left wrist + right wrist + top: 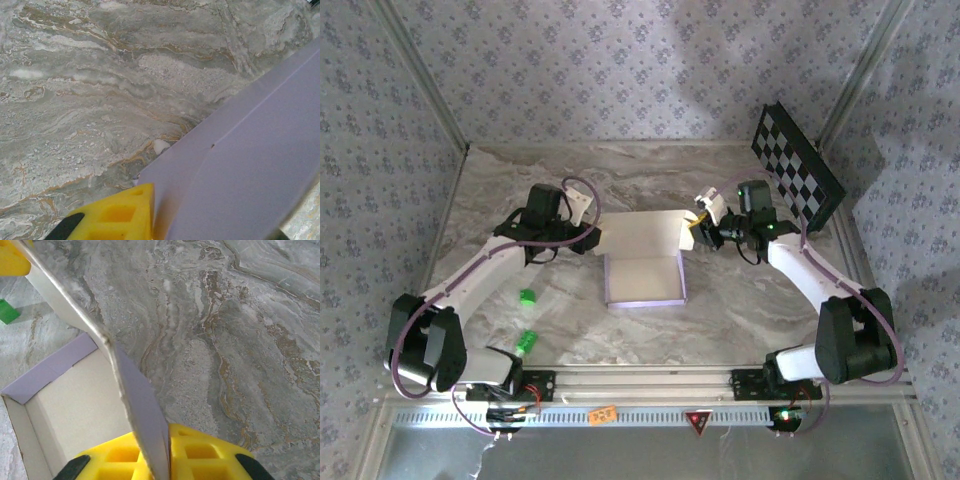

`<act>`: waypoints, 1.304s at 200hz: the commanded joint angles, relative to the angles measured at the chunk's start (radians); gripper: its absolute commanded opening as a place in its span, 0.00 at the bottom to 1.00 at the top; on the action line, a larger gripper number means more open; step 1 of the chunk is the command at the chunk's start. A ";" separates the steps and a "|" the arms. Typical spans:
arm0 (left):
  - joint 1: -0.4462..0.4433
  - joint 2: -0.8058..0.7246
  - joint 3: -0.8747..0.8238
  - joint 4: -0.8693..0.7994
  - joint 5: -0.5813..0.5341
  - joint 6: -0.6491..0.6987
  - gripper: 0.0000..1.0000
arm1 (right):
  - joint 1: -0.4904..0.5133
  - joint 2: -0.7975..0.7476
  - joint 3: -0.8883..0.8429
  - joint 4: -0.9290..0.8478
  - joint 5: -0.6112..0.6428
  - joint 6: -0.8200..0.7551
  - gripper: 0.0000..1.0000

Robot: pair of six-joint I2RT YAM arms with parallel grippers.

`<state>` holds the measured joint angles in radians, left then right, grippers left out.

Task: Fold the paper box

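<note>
Your paper box (pixel 644 275) sits on the table (pixel 520 195), well left of the checkerboard panel (pixel 798 168). Its tray walls are up; the lid and flaps are not yet folded. Your right hand (pixel 160 455) pinches its side flap. Whether your left hand (pixel 582 212) grips, I cannot tell.

The overhead view is lit softly and evenly from above, a little hazy and low in contrast, with pale patches on the back wall (pixel 620 60) and only faint, soft-edged shadows under the arms on the marble desk (pixel 650 180). Both wrist views are bright and free of glare, and the desk's veining is crisp at mid-distance. Close to the lenses focus falls off: the left pincer's yellow finger (pixel 117 217), the right pincer's fingers (pixel 200 455) and the near edge of the paper box (pixel 140 415) all look soft.
</note>
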<state>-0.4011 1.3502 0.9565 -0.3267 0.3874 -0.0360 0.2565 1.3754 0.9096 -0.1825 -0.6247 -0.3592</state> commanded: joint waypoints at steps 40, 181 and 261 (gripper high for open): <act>-0.023 -0.021 0.055 -0.032 -0.031 -0.013 0.12 | 0.024 -0.011 0.044 -0.037 0.054 0.041 0.00; -0.039 0.085 0.118 0.248 -0.207 -0.308 0.04 | 0.385 0.074 0.128 0.210 0.971 0.688 0.00; -0.034 0.267 0.215 0.440 -0.202 -0.393 0.03 | 0.429 0.250 0.152 0.428 1.155 0.781 0.00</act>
<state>-0.4255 1.5909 1.1122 -0.0071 0.1383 -0.3805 0.6601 1.5757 1.0367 0.1074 0.4915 0.3790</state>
